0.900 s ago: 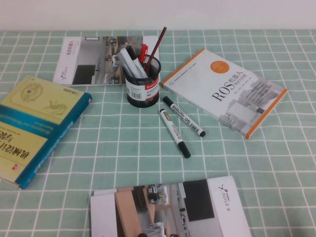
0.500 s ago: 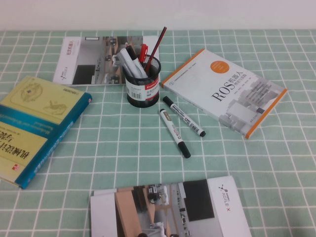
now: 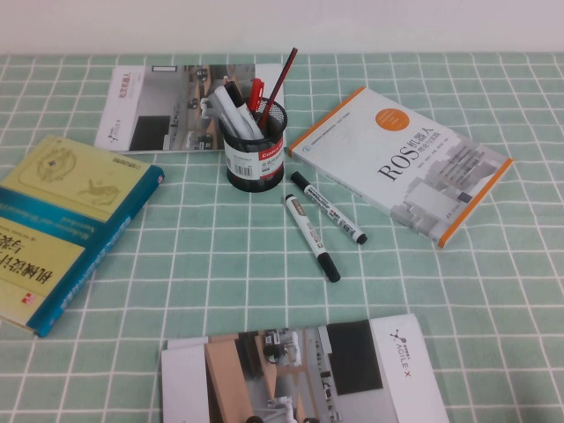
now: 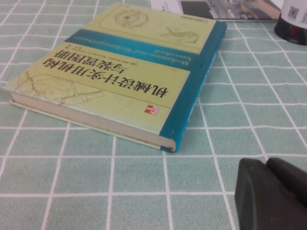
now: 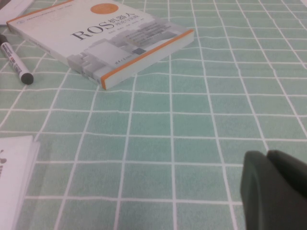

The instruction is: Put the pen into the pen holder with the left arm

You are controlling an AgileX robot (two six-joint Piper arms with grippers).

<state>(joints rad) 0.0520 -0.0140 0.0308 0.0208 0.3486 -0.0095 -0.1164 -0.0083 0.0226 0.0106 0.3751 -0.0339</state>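
Observation:
The pen (image 3: 310,236), a white marker with a dark cap at its near end, lies on the green checked cloth just in front of the pen holder. The pen holder (image 3: 256,152), a black mesh cup with a white-and-red label, stands upright and holds several pens; its base shows in the left wrist view (image 4: 292,24). Neither arm shows in the high view. My left gripper (image 4: 266,165) is shut and empty, low over the cloth near the teal-and-yellow book. My right gripper (image 5: 267,155) is shut and empty over the cloth, near the ROS book.
A second white marker (image 3: 329,208) with black at both ends lies beside the pen, also in the right wrist view (image 5: 14,60). A teal-and-yellow book (image 3: 62,225) lies left, the ROS book (image 3: 401,163) right, brochures at the back (image 3: 167,106) and front (image 3: 300,374).

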